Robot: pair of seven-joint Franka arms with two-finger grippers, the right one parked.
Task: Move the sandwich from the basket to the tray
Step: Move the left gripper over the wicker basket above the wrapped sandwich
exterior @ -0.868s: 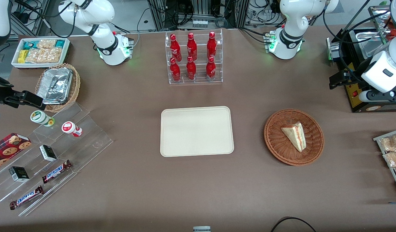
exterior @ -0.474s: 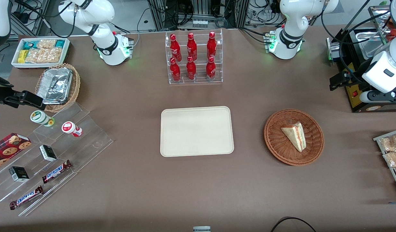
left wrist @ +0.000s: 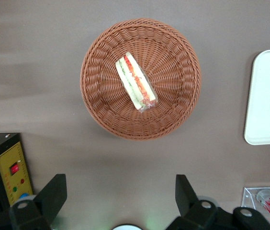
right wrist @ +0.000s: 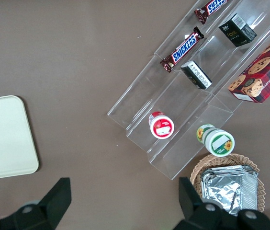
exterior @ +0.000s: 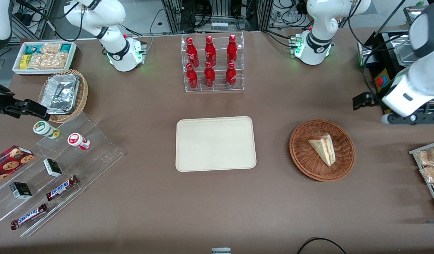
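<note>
Gripper [left wrist: 116, 203] wide open, empty, fingers [left wrist: 53, 191] spread well apart, pointing down at bare table. High above the table, just outside the basket [exterior: 301, 155] rim, toward the working arm's end and farther from the front camera than the basket. Nothing touched yet.

Sandwich [exterior: 322, 150] in the basket [left wrist: 173, 115], roughly at its centre, standing on its edge. Lies from the gripper toward the front camera and toward the tray. Long axis of sandwich [left wrist: 136, 82] runs diagonal in the basket; filling edge with red and green layers faces up along one long side. Finger line appears skewed to that axis; wrist turn probably needed so the jaws close across the wedge rather than along it.

Arm pose: forearm [exterior: 411, 91] slanting in from the table's end, wrist bent down, camera looking straight onto the basket.

Tray [exterior: 188, 162] bare, well apart from the basket, toward the parked arm's end. Judged step: approach, transfer not yet begun.
</note>
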